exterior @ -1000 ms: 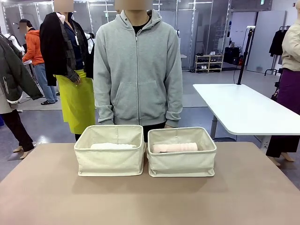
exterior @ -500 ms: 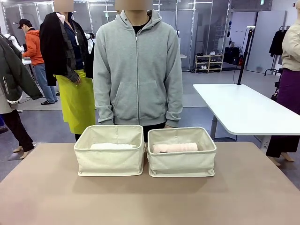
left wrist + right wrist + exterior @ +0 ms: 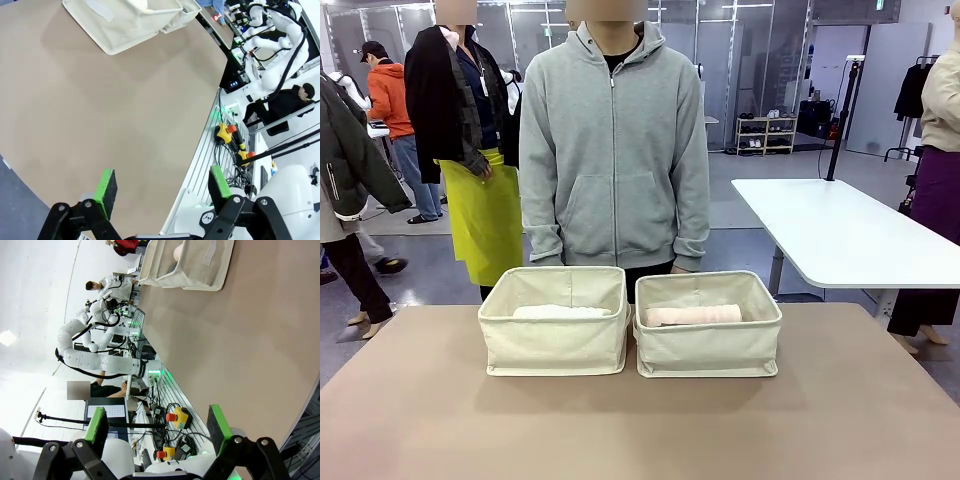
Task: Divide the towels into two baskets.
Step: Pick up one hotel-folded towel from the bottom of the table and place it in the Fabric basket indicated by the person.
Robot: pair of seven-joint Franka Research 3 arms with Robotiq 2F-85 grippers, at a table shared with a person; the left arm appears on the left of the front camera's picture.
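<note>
Two cream canvas baskets stand side by side at the table's far side. The left basket (image 3: 555, 340) holds a white towel (image 3: 562, 312) lying across it. In the right basket (image 3: 708, 345) lies a pale pink towel (image 3: 693, 315). My left gripper (image 3: 162, 189) is open and empty above the table's near edge, with the left basket (image 3: 120, 20) far off at the top of its view. My right gripper (image 3: 157, 426) also stands open with nothing between its fingers; the right basket (image 3: 192, 262) and a bit of the pink towel (image 3: 178, 250) sit far ahead of it.
A person in a grey hoodie (image 3: 613, 150) stands right behind the baskets, arms hanging. The brown tabletop (image 3: 640, 420) stretches bare in front of the baskets. A white table (image 3: 840, 235) stands at the back right, and other people stand at the left.
</note>
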